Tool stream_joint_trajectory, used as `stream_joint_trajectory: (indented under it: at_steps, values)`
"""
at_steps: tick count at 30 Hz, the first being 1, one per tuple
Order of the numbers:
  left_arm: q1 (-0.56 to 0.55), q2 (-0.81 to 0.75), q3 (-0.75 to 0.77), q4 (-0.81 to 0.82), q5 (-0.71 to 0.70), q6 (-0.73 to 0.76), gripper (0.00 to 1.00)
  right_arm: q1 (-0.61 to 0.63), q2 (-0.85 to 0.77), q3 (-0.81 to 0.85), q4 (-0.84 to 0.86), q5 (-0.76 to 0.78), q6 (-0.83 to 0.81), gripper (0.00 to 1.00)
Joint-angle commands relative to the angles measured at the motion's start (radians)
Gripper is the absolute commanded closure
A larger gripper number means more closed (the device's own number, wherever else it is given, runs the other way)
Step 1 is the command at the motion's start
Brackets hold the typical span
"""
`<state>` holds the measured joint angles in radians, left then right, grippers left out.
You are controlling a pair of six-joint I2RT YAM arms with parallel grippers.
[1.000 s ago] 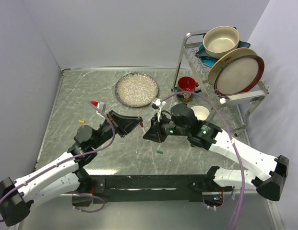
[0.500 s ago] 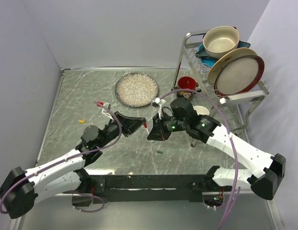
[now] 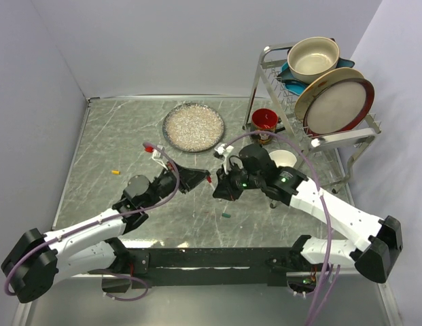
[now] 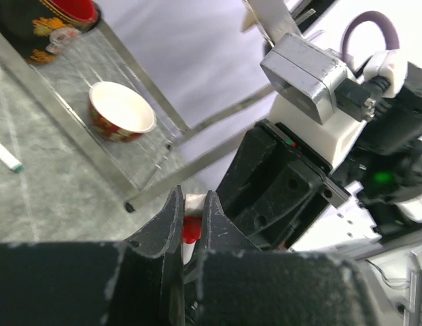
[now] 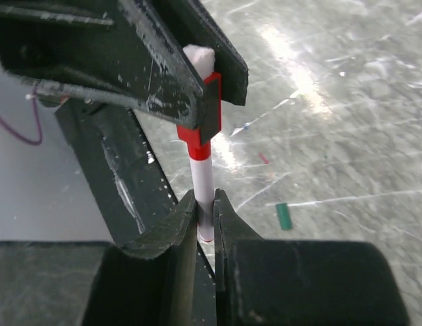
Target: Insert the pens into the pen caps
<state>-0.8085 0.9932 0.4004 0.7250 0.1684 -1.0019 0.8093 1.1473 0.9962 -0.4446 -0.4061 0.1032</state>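
Pen and cap meet in mid-air above the middle of the desk [image 3: 129, 136], each held by one arm. The right fingers [image 5: 173, 234] are pressed onto the lower end of a white pen [image 5: 205, 187], pinching the thin barrel between their tips so that it stands out straight from them. Its far end runs into the open end of the red cap [image 5: 197, 139], barrel and cap in one line; how deep it sits inside cannot be told. The left fingers [image 4: 166, 224] are closed on that red cap from both sides, and a small white piece shows just past the cap's closed end. From above, the two black finger pairs point at each other, almost touching, with the cap a small red spot between them. On the desk just in front of the right arm's fingers lies a green cap [image 3: 225, 214], on its side and apart from everything else. A yellow cap [image 3: 115, 172] lies well off to the left, near the desk's left edge. The left wrist view shows a second pen [image 4: 5, 153] with a dark tip lying flat on the desk. Farther back stand a speckled plate [image 3: 193, 126], a red mug [image 3: 265, 119] and a white cup [image 3: 284, 159], the last two beside a dish rack [image 3: 319, 139] holding a bowl and a plate.
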Motion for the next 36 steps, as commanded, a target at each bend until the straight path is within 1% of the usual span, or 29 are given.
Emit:
stream_joint_trajectory:
  at_steps: [1,2,3,7,8,10,12,13,17,19,20,22,23,27,30,31,33,34,36]
  values:
    - [-0.133,0.067,-0.020,-0.423,0.385,0.008,0.99,-0.093,0.063,0.263,0.791,0.129,0.070,1.00]
    - [-0.142,0.065,-0.018,-0.424,0.391,0.034,0.99,-0.104,0.069,0.265,0.817,0.116,0.117,1.00]
    - [-0.143,0.062,-0.021,-0.429,0.395,0.032,0.99,-0.125,0.074,0.259,0.822,0.115,0.127,1.00]
    - [-0.136,0.041,-0.034,-0.407,0.384,0.026,0.99,-0.131,0.069,0.228,0.833,0.070,0.125,1.00]
    - [-0.129,0.033,-0.020,-0.429,0.361,0.043,0.99,-0.130,0.066,0.222,0.814,0.037,0.119,1.00]
    - [-0.106,0.024,0.038,-0.521,0.324,0.068,0.99,-0.107,0.055,0.190,0.790,0.000,0.101,1.00]
    - [-0.049,0.013,0.108,-0.614,0.280,0.103,0.99,-0.079,0.034,0.131,0.768,-0.037,0.078,1.00]
    - [-0.008,0.012,0.135,-0.640,0.270,0.124,0.99,-0.068,0.026,0.113,0.736,-0.040,0.067,1.00]
    - [0.074,0.010,0.271,-0.749,0.237,0.169,0.99,-0.015,-0.020,0.015,0.646,-0.019,0.033,0.99]
    - [0.098,0.030,0.328,-0.833,0.214,0.213,0.99,-0.007,-0.055,-0.023,0.615,-0.016,0.064,0.88]
    - [0.104,0.036,0.378,-0.858,0.209,0.227,0.99,-0.002,-0.067,-0.051,0.600,-0.016,0.069,0.67]
    - [0.120,0.053,0.417,-0.910,0.197,0.255,0.99,0.001,-0.109,-0.086,0.565,0.003,0.075,0.56]
    - [0.124,0.056,0.445,-0.921,0.191,0.264,0.99,0.004,-0.122,-0.114,0.551,0.013,0.078,0.47]
    - [0.150,0.082,0.471,-0.966,0.120,0.299,0.99,0.002,-0.222,-0.172,0.472,0.033,0.090,0.39]
    - [0.180,0.146,0.450,-0.967,0.071,0.309,0.99,0.007,-0.303,-0.200,0.409,0.030,0.099,0.34]
    - [0.190,0.197,0.445,-0.966,0.062,0.313,0.99,0.008,-0.326,-0.208,0.399,0.021,0.101,0.33]
    - [0.198,0.249,0.430,-0.951,0.023,0.310,0.99,0.014,-0.391,-0.223,0.396,0.006,0.108,0.26]
    - [0.201,0.303,0.425,-0.940,0.017,0.304,0.99,0.019,-0.409,-0.222,0.376,0.004,0.108,0.23]
    - [0.209,0.352,0.414,-0.903,0.022,0.302,0.99,0.030,-0.445,-0.211,0.351,0.010,0.109,0.20]
